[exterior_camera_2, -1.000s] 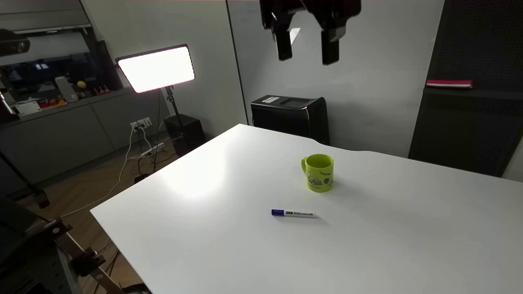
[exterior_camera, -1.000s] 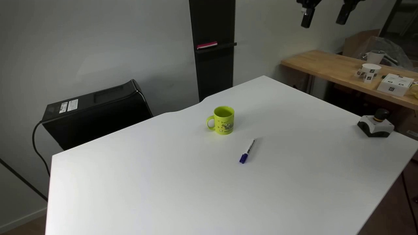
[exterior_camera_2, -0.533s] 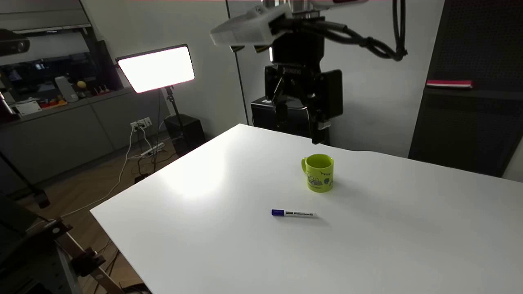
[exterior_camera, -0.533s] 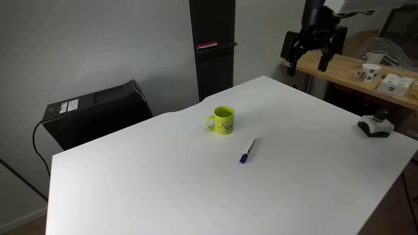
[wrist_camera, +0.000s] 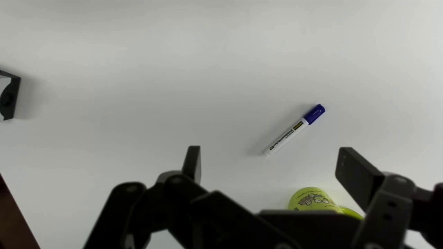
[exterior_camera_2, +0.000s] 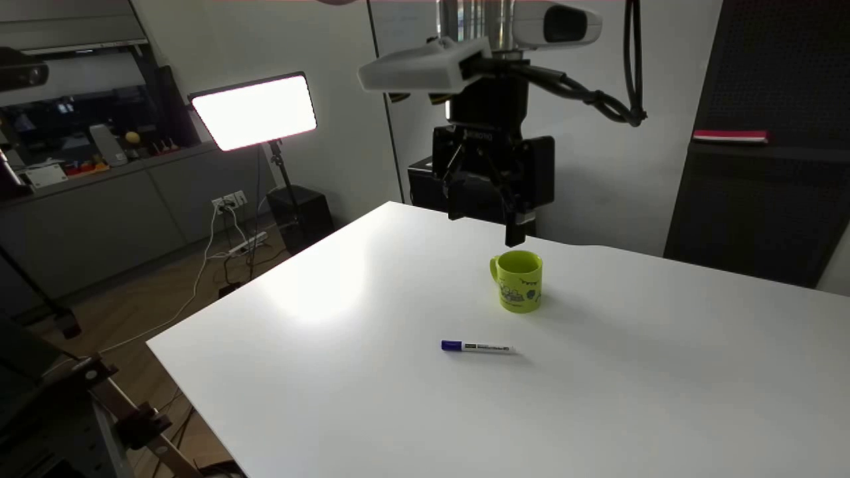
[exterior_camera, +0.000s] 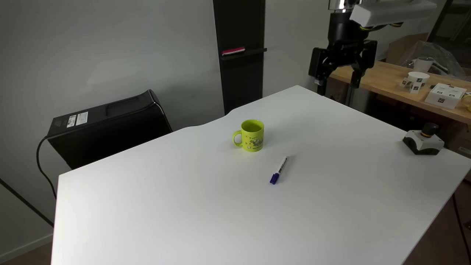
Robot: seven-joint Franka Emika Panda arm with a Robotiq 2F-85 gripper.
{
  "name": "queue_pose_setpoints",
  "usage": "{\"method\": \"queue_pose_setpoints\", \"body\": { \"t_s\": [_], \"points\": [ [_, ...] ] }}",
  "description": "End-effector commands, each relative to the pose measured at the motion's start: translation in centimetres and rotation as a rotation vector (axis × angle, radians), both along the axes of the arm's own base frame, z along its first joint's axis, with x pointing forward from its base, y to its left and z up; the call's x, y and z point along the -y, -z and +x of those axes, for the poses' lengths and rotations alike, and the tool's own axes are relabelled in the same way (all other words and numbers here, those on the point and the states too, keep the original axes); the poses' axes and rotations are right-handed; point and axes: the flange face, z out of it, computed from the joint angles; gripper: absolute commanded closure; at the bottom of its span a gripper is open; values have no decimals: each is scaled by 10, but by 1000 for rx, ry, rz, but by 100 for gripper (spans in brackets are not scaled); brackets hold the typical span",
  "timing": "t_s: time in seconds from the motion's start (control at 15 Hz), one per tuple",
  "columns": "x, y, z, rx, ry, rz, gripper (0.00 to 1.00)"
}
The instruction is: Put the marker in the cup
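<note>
The marker is white with a blue cap and lies flat on the white table in both exterior views (exterior_camera: pixel 280 170) (exterior_camera_2: pixel 479 347). It also shows in the wrist view (wrist_camera: pixel 288 135), beyond the fingertips. The cup is a yellow-green mug with a printed drawing, standing upright behind the marker in both exterior views (exterior_camera: pixel 252 140) (exterior_camera_2: pixel 520 287). In the wrist view the cup (wrist_camera: pixel 313 200) is partly hidden by the gripper body. My gripper (exterior_camera: pixel 338 87) (exterior_camera_2: pixel 485 226) (wrist_camera: pixel 270 162) is open and empty, pointing down, high above the table and apart from both things.
The white table (exterior_camera: pixel 165 213) has a switch box with a black knob (exterior_camera: pixel 424 141) near one edge. It also shows at the left of the wrist view (wrist_camera: pixel 10 98). A wooden side table (exterior_camera: pixel 368 73) holds a white cup and box. A black bin-like case (exterior_camera: pixel 110 129) stands behind the table.
My gripper has come down into view from above in both exterior views, quickly at first and then more slowly. It stays open. The marker and the cup have not moved.
</note>
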Motion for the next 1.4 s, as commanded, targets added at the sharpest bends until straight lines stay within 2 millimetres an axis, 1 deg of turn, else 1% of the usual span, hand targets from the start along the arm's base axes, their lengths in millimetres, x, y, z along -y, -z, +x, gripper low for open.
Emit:
{"method": "queue_pose_setpoints", "body": {
  "t_s": [0.0, 0.93, 1.0, 1.13, 1.33],
  "points": [
    [0, 0, 0, -1, -1, 0, 0],
    [0, 0, 0, -2, -2, 0, 0],
    [1, 1, 4, 1, 33, -2, 0],
    [0, 11, 14, -8, 126, -15, 0],
    [-9, 35, 29, -28, 292, 6, 0]
  ]
}}
